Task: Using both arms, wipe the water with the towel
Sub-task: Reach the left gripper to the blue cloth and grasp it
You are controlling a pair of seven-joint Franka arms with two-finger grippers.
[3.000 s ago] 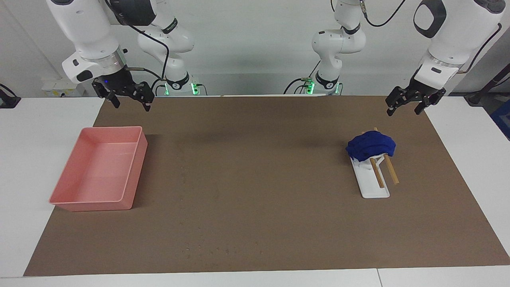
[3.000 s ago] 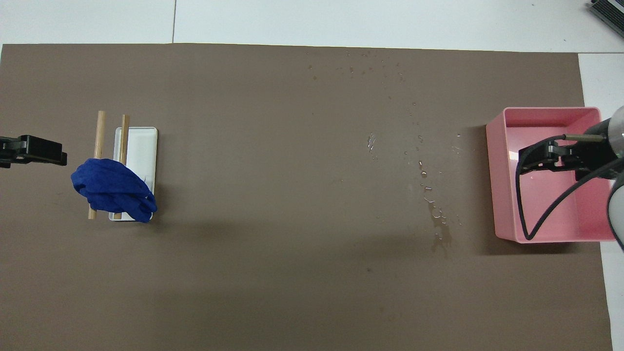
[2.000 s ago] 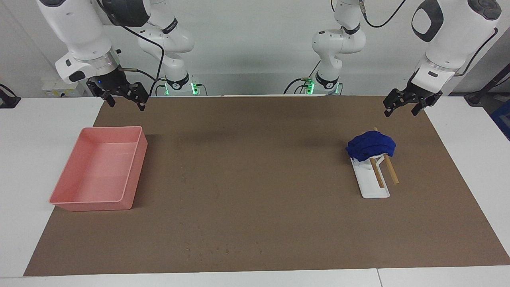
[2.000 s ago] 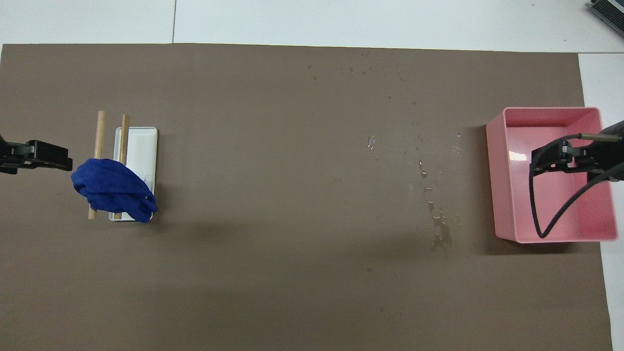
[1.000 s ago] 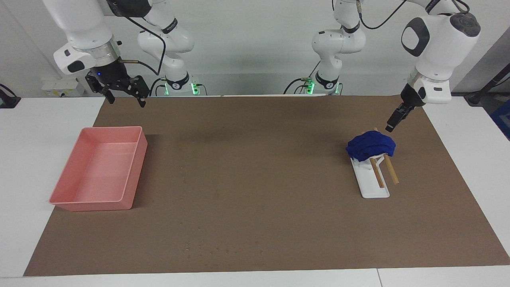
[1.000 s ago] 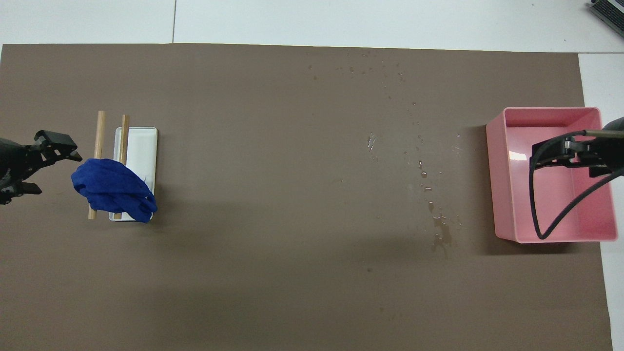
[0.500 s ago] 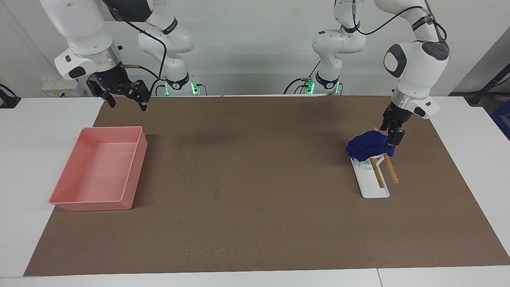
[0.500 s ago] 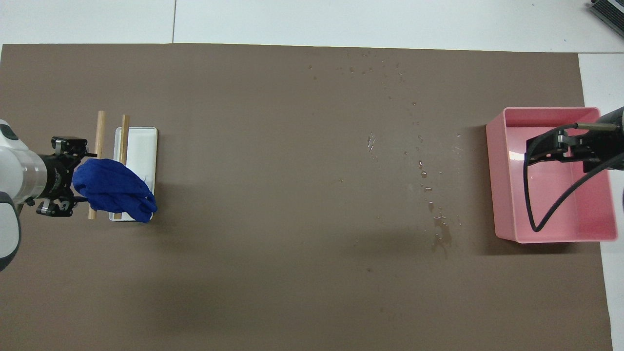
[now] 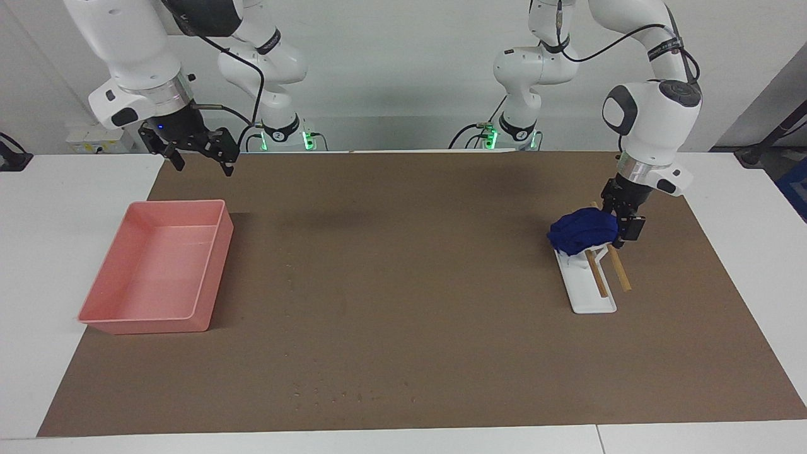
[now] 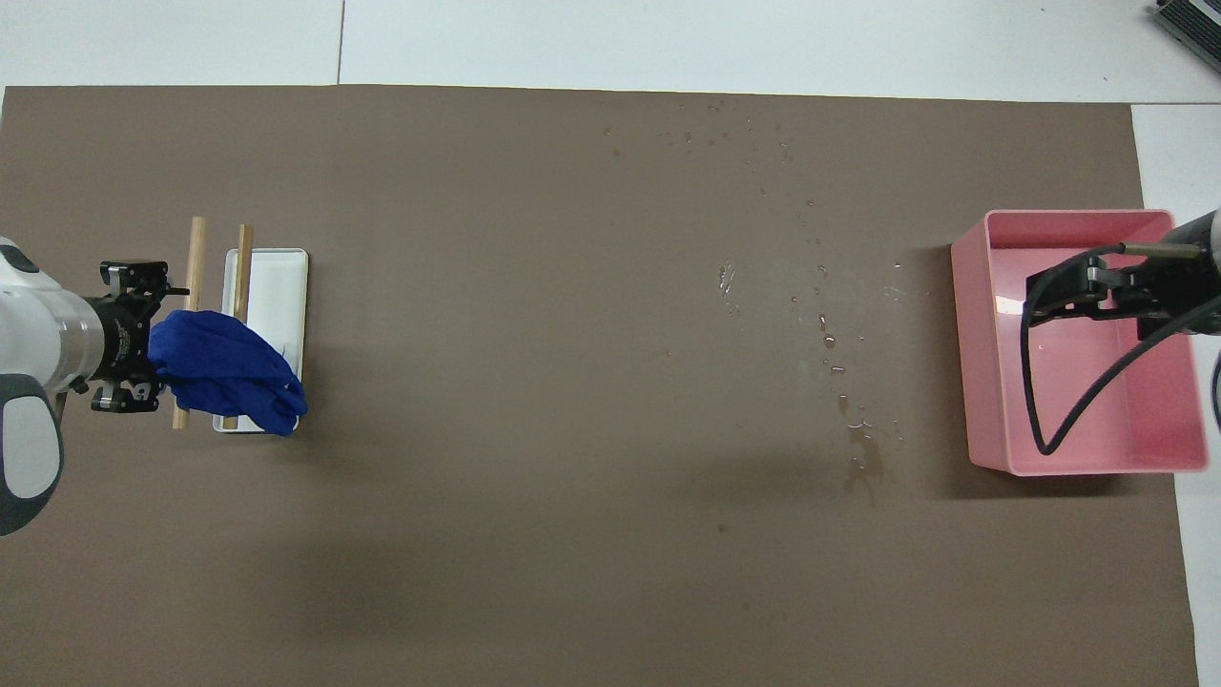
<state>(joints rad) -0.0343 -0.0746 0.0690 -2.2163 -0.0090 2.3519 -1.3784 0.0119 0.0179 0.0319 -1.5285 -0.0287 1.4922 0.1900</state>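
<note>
Blue towel (image 9: 583, 231), crumpled, is lying bunched over two wooden rods (image 9: 606, 268) on a white rack (image 9: 592, 296). Left gripper (image 9: 621, 228) is touching it, jaws spread. Right gripper (image 9: 198, 157) is waiting, spread wide. No legible writing.

Blue towel (image 9: 583, 231), pink tray (image 9: 101, 296), brown mat (image 9: 403, 284)

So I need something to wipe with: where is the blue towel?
The blue towel lies bunched on the wooden rack, toward the left arm's end of the table.
</note>
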